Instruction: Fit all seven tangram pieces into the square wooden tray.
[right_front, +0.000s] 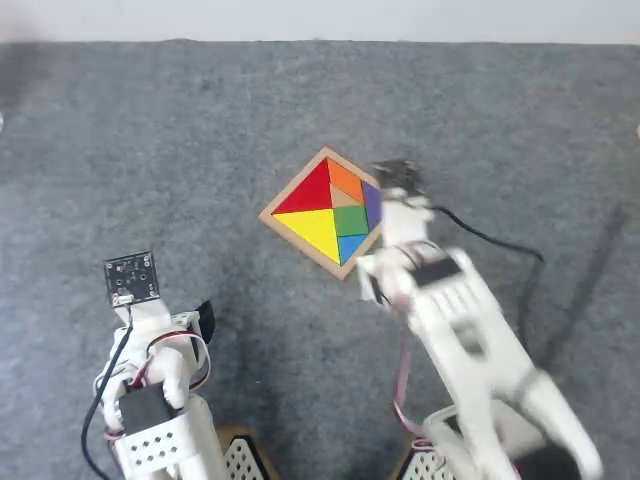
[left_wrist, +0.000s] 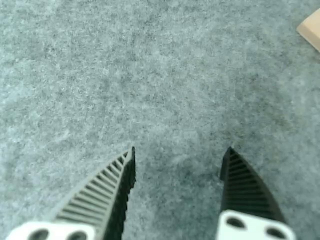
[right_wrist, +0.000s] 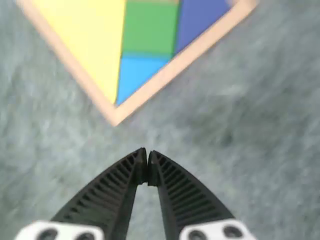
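Note:
The square wooden tray (right_front: 299, 243) lies turned like a diamond at the middle of the grey carpet. In it lie red (right_front: 310, 195), orange (right_front: 347, 180), yellow (right_front: 312, 228), green (right_front: 350, 220), blue (right_front: 350, 246) and purple (right_front: 372, 205) pieces, fitted flat together. My right gripper (right_wrist: 146, 153) is shut and empty, just off the tray's near corner (right_wrist: 116, 119), beside the blue piece (right_wrist: 134, 75). My left gripper (left_wrist: 180, 151) is open over bare carpet, well to the tray's near left (right_front: 205, 320).
Grey carpet covers the whole table. One tray corner (left_wrist: 312, 29) shows at the edge of the left wrist view. A black cable (right_front: 490, 238) trails from the right arm across the carpet to the tray's right.

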